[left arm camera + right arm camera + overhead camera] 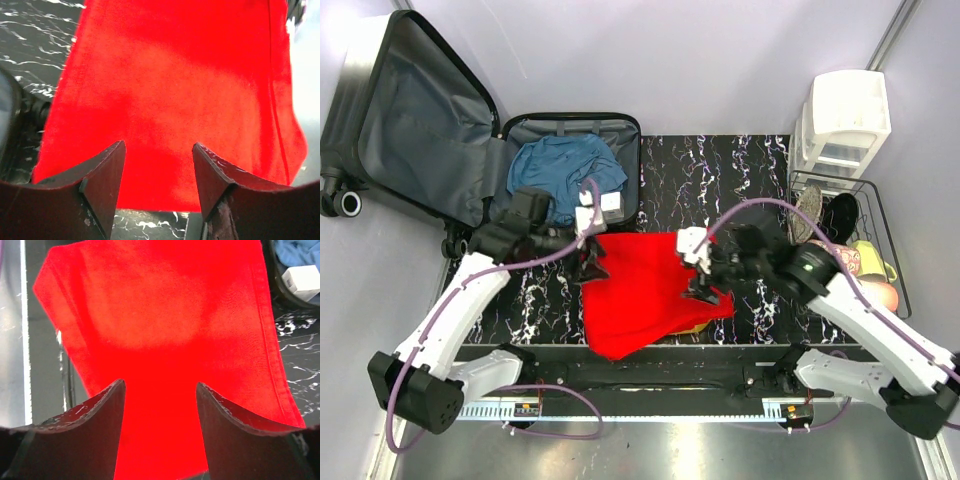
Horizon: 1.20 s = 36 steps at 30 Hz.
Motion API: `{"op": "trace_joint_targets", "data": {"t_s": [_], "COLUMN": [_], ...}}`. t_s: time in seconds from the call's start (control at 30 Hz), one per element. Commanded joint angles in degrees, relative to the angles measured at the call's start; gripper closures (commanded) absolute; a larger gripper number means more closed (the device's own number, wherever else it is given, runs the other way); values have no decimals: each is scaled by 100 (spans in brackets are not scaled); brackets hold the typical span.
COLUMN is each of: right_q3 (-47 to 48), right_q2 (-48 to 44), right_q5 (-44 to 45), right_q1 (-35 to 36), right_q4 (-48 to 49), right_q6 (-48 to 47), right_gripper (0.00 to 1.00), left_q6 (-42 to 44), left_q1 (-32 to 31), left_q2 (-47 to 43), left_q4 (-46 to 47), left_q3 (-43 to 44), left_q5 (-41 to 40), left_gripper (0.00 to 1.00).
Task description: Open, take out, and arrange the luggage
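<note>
The black suitcase (430, 130) lies open at the back left, its grey-lined lid (420, 110) flipped left. Its base holds a blue garment (558, 168) and a small white box (611, 204). A red cloth (645, 290) lies spread on the black marble table in front of it, also in the left wrist view (175, 90) and the right wrist view (165, 325). My left gripper (590, 264) is open at the cloth's left edge (159, 147). My right gripper (705, 283) is open over the cloth's right edge (160, 385). Neither holds anything.
A white drawer organizer (842, 125) stands at the back right. A wire basket (880, 215) beside it holds plates and coloured dishes. The table's front edge (660, 350) runs just below the cloth. Something yellow peeks out under the cloth's lower right (692, 326).
</note>
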Motion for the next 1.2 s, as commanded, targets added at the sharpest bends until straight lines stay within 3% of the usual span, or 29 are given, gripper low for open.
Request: {"op": "trace_joint_targets", "data": {"t_s": [0.0, 0.1, 0.2, 0.33, 0.43, 0.53, 0.6, 0.7, 0.9, 1.17], "right_q3": [-570, -993, -1284, -1294, -1232, -908, -539, -125, 358, 851], "right_q2": [437, 761, 1148, 1465, 1413, 1193, 1079, 991, 1166, 1798], "right_q5": [192, 403, 324, 70, 69, 104, 69, -115, -28, 139], "right_q1": [-72, -150, -423, -441, -441, -441, -458, -502, -739, -1258], "right_q4": [1384, 1394, 1271, 929, 673, 559, 550, 690, 1261, 1376], "right_q6": [392, -162, -541, -752, -884, -841, -648, -296, 267, 372], "right_gripper": [34, 34, 36, 38, 33, 23, 16, 11, 4, 3], "left_q6": [663, 488, 697, 1357, 1209, 667, 52, -513, -778, -1332], "left_q1": [-808, -1100, -1241, -1391, -1356, -1093, -734, -93, 1147, 1430], "left_q2": [-32, 153, 416, 1048, 1155, 778, 821, 1233, 2946, 5223], "left_q4": [1351, 2054, 2126, 1303, 941, 669, 510, 368, 368, 781], "left_q3": [-698, -1119, -1419, -1446, -1157, -464, 511, 1751, 3614, 5259], "left_q5": [-590, -969, -1381, -2128, -1955, -1323, -1146, -1328, -2585, -3553], "left_gripper": [39, 34, 28, 30, 29, 18, 9, 1, 1, 1]}}
